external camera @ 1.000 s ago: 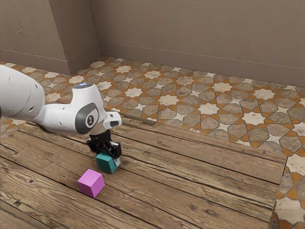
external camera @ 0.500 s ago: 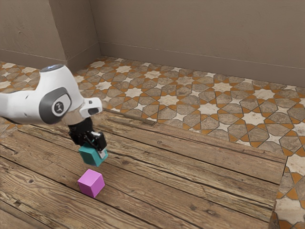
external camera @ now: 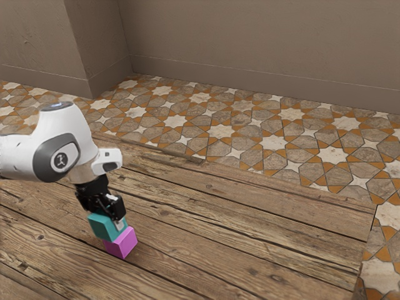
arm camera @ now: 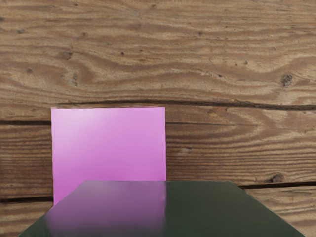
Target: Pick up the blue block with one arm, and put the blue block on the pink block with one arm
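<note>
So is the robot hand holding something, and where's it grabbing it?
Yes: the gripper holds the blue block by its upper sides, just over the pink block.

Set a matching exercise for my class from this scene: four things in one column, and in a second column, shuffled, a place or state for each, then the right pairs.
Things
1. blue block
2. pink block
3. gripper
4. tiled floor

Places and states
A. rests on the wooden table
B. shut on a block
C. held over the other block
D. lies beyond the table's far edge

Pairs: 1-C, 2-A, 3-B, 4-D
</note>
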You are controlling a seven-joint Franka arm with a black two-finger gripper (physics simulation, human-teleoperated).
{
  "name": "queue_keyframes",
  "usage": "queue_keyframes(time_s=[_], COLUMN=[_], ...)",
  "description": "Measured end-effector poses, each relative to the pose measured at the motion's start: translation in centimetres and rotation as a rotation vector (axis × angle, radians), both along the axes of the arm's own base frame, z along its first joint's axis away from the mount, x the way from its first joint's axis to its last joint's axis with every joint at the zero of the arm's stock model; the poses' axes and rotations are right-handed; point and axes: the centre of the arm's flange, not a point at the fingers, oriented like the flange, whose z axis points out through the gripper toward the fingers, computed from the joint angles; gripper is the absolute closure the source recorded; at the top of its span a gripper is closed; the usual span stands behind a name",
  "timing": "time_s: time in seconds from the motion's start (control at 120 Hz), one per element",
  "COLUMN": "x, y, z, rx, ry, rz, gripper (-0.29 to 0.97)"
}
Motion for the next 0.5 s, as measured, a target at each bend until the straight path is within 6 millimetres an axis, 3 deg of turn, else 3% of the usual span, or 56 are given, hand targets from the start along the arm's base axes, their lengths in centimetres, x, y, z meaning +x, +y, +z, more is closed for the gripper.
queue_keyframes(time_s=[0.5], x=[1.8], y=[0.5], z=[-1.5], rx=[0.046], ry=[-0.041], rz=[0.006], gripper=[0.31])
